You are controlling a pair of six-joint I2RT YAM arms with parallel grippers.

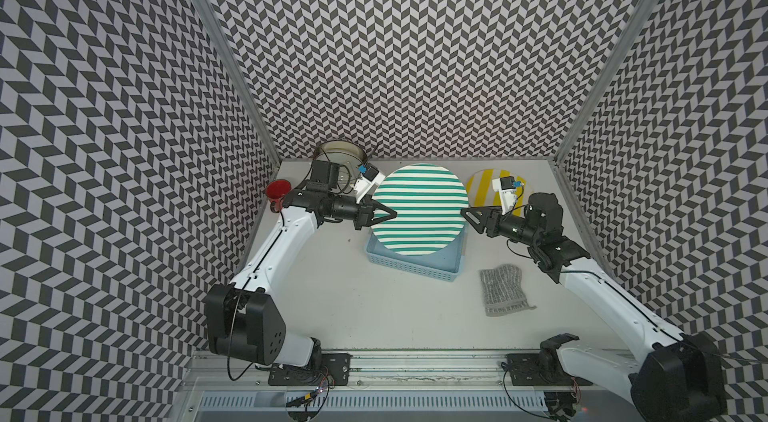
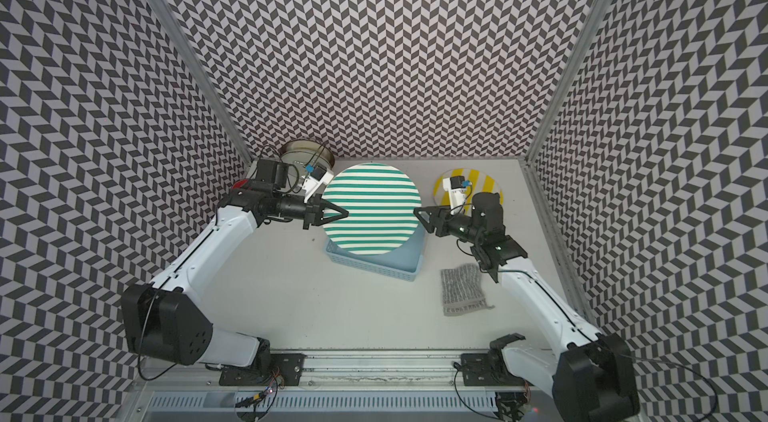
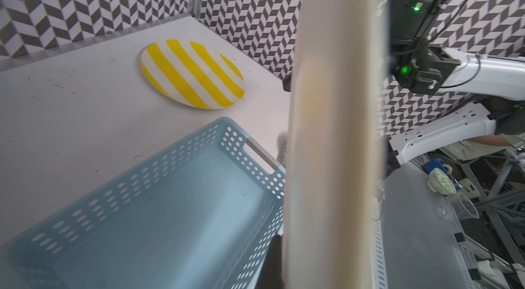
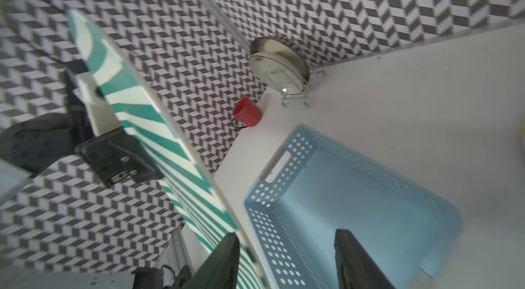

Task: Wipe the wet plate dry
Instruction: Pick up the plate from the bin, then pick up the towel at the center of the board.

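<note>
The plate [image 1: 419, 208], round with green and white stripes, hangs tilted in the air over a light blue basket [image 1: 415, 268]. My left gripper [image 1: 390, 214] is shut on its left rim. In the left wrist view the plate's pale edge [image 3: 335, 131] fills the middle, with one dark finger [image 3: 271, 262] beside it. My right gripper [image 1: 465, 214] is at the plate's right rim. In the right wrist view its jaws [image 4: 287, 259] stand open around the rim of the plate [image 4: 136, 119] without clamping it. A grey knitted cloth [image 1: 503, 289] lies flat on the table, front right.
A yellow-striped plate [image 1: 482, 187] lies at the back right, under the right wrist. A red cup [image 1: 277, 191] and a metal pot [image 1: 340, 154] stand in the back left corner. Patterned walls close in three sides of the table.
</note>
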